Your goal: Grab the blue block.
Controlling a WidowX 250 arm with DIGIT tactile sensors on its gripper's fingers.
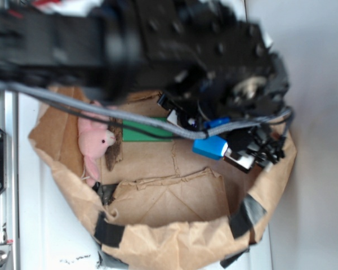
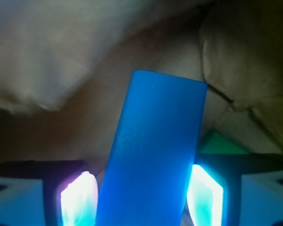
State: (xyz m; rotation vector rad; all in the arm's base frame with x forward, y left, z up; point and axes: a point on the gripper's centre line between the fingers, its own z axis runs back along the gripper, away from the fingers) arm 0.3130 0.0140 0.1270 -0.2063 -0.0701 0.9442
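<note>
White table (image 1: 39,225) under everything, metal rail at the left edge. On the table, wide brown paper bag (image 1: 174,197), crumpled and rolled down into a shallow basin, black tape patches on the rim at front left and front right. Inside floor creased, torn flap in the middle. Black robot arm (image 1: 73,39) across the whole top of the exterior view, blurred, blocking the far rim of the bag. Grey cable (image 1: 101,109) running from the left edge across the bag toward the gripper, crossing over the green block. Gripper (image 1: 228,143) over the right side of the bag, dark housing hiding the bag wall behind it. Green block (image 1: 143,130) flat on the bag floor at the back, partly covered by arm and cable; in the wrist view just a green corner (image 2: 221,143) behind the right finger. Pink plush toy (image 1: 96,143) lying against the left inner wall, well apart from the gripper, beside the green block. Blue block (image 1: 209,147) at the gripper, right of the green block, appears lifted off the bag floor. In the wrist view, blue block (image 2: 155,150) between the two fingers (image 2: 205,195), tilted slightly, long face toward the camera. Jaws clamped on the blue block, both sides pressed against it. Behind it, mostly brown paper folds, out of focus.
</note>
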